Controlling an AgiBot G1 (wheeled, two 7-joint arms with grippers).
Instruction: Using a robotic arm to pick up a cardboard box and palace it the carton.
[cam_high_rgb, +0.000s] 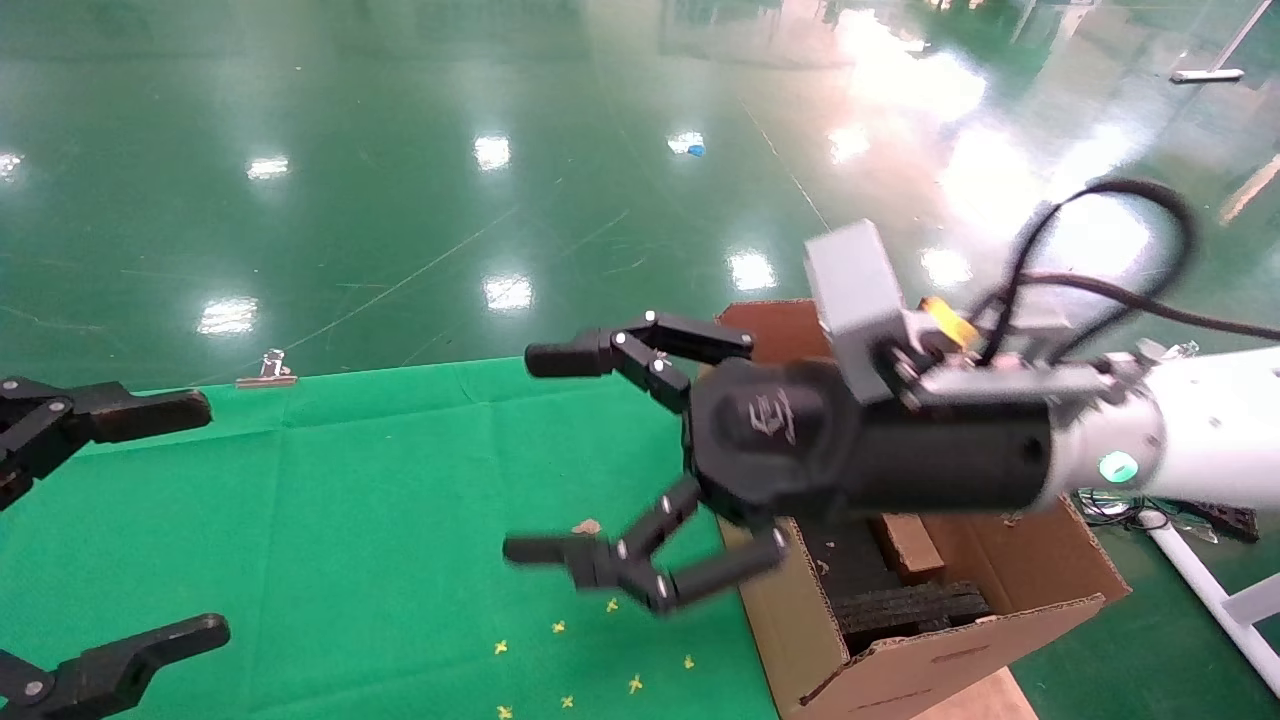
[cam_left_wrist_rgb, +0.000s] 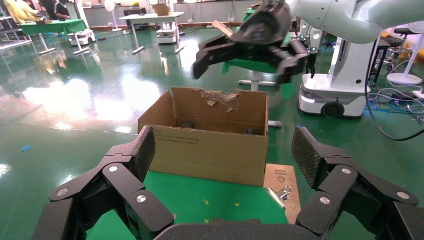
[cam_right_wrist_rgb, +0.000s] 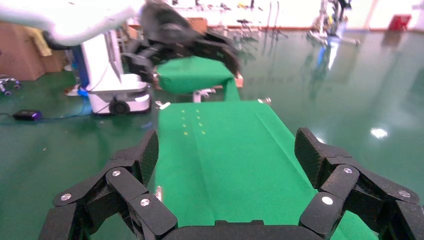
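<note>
My right robotic arm (cam_high_rgb: 1190, 440) reaches in from the right. Its gripper (cam_high_rgb: 535, 455) is open and empty, held above the green table just left of the carton (cam_high_rgb: 950, 660). It also shows in the left wrist view (cam_left_wrist_rgb: 245, 60) above the carton (cam_left_wrist_rgb: 200, 145), which has a torn flap. Inside the carton a small brown box (cam_high_rgb: 910, 545) lies beside black foam blocks (cam_high_rgb: 905, 605); I cannot tell if it is taped. My left gripper (cam_high_rgb: 198, 520) is open and empty at the table's left edge. Nothing is between its pads (cam_left_wrist_rgb: 306, 150).
The green cloth (cam_high_rgb: 380, 520) covers the table and bears small yellow marks (cam_high_rgb: 560, 650). A metal clip (cam_high_rgb: 265, 378) sits at its far edge. Another clip (cam_left_wrist_rgb: 280, 192) lies on a wooden board beside the carton. A white stand and cables (cam_high_rgb: 1200, 580) are at the right.
</note>
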